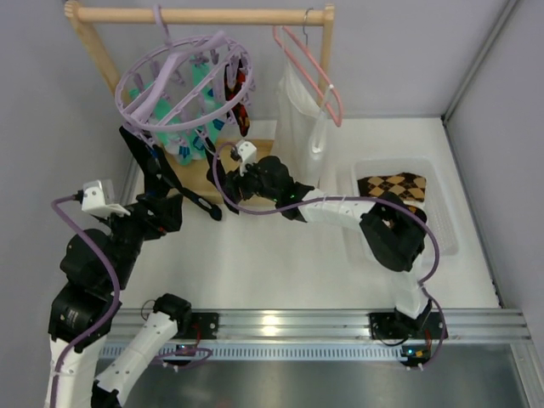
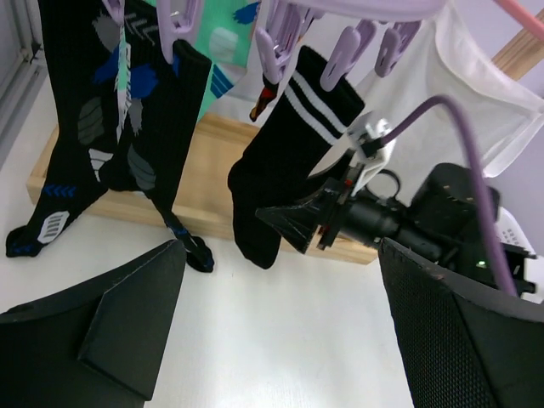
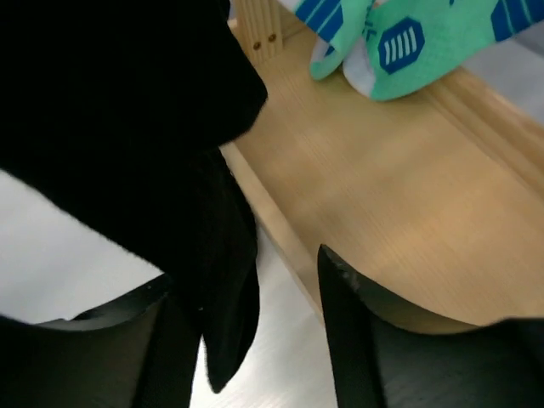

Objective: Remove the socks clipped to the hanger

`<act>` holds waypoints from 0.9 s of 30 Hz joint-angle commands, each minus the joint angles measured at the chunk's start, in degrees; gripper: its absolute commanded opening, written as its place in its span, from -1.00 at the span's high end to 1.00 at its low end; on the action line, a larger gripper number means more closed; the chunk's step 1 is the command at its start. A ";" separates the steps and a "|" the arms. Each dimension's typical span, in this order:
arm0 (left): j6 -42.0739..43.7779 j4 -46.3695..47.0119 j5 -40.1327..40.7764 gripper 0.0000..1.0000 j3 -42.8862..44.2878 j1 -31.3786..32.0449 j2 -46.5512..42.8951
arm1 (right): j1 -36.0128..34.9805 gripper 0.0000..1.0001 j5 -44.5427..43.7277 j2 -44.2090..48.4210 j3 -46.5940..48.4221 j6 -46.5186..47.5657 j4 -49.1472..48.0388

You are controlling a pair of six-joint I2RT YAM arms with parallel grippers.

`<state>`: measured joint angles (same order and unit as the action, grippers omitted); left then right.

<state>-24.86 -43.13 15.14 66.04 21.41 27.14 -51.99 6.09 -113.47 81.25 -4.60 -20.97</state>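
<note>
The black sock with two white cuff stripes [image 2: 285,153] hangs toe-down, its long axis near vertical, from a clip on the round lavender plastic hanger [image 2: 365,7]. The right pincer [image 3: 255,306] is nearer, its jaws parted astride the toe and not closed. The left pincer [image 2: 280,340] gapes wide, back over the white bench [image 1: 280,263]. No writing is legible.

Round lavender plastic hanger [image 1: 174,76] looks smooth, slightly glossy. Black white-striped cloth sock [image 2: 285,170] is matt knit, and the pale wooden base board [image 3: 408,204] is smooth with fine grain.
</note>
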 commanded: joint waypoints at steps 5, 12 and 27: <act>2.45 2.79 -3.79 -0.97 6.72 -0.31 4.93 | -1.01 0.80 -1.34 2.97 -3.02 -1.20 -8.02; 1.05 2.79 -14.60 -0.97 13.66 -0.31 17.39 | -4.08 1.00 -10.20 12.74 -14.18 -5.05 -10.50; 1.30 -1.95 23.12 -0.92 26.86 17.40 36.93 | -9.71 1.00 -17.33 20.75 -19.64 -4.63 -2.41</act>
<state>-24.91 -44.36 21.08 89.65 32.86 63.48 -59.07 -8.16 -93.69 60.40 -10.09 -24.80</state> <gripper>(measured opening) 0.967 0.004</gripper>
